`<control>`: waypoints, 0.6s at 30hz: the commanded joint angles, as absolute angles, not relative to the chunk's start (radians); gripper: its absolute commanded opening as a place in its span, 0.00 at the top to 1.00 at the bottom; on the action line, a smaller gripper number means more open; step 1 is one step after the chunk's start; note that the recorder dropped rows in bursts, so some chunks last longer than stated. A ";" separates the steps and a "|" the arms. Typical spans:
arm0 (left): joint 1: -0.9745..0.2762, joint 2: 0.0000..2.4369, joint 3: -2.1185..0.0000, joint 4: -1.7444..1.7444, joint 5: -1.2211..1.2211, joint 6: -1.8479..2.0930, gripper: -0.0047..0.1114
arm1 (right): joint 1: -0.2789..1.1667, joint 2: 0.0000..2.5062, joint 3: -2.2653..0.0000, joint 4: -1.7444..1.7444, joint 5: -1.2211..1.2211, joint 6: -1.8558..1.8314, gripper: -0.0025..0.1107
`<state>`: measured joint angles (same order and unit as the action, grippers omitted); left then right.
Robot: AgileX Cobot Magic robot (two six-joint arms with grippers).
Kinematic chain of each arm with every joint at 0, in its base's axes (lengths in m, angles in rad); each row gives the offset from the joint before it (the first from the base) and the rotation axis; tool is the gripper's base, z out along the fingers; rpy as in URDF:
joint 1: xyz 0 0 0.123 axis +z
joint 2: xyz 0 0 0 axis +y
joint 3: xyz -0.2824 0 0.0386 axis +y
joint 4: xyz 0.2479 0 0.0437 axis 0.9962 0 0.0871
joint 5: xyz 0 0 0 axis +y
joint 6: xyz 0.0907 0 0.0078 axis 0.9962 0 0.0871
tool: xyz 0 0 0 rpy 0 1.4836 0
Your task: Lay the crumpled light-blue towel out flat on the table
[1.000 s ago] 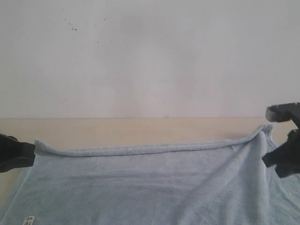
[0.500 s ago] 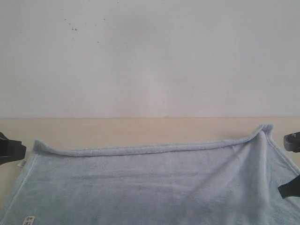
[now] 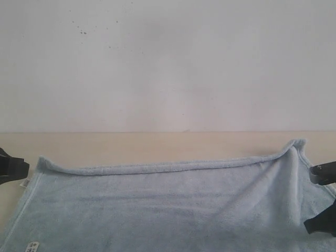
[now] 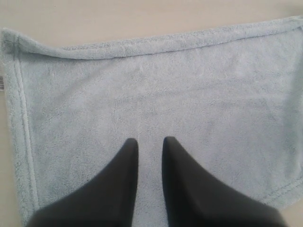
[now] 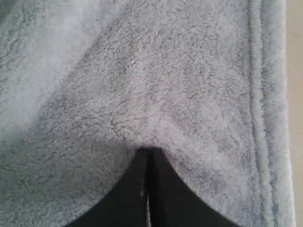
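The light-blue towel [image 3: 157,205] lies spread wide on the beige table [image 3: 157,147], its far hem rolled into a low ridge. Its far right corner [image 3: 296,143] stands a little raised, with a crease running down from it. My left gripper [image 3: 13,169] sits at the towel's left edge; in the left wrist view it [image 4: 150,142] hovers over the towel [image 4: 156,90], open a narrow gap with nothing between the fingers. My right gripper [image 3: 321,202] is at the towel's right side. It [image 5: 149,150] is shut, tips pressed into the fluffy pile [image 5: 156,75]; whether cloth is pinched is unclear.
A white wall [image 3: 168,63] rises behind the table. Bare table shows in a strip beyond the towel's far hem and at the far left. Small white labels [image 3: 32,245] sit near the towel's left hem.
My left gripper drew back left off the towel's corner. My right gripper moved from beside the raised right corner out to the right and lower. The towel has barely shifted.
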<state>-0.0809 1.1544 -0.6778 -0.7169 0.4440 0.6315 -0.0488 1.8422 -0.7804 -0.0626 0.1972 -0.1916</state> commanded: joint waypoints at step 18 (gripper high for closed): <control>-0.082 1.147 -0.674 -0.724 0.441 0.636 0.80 | -0.051 1.304 -0.586 -0.139 0.537 0.027 0.98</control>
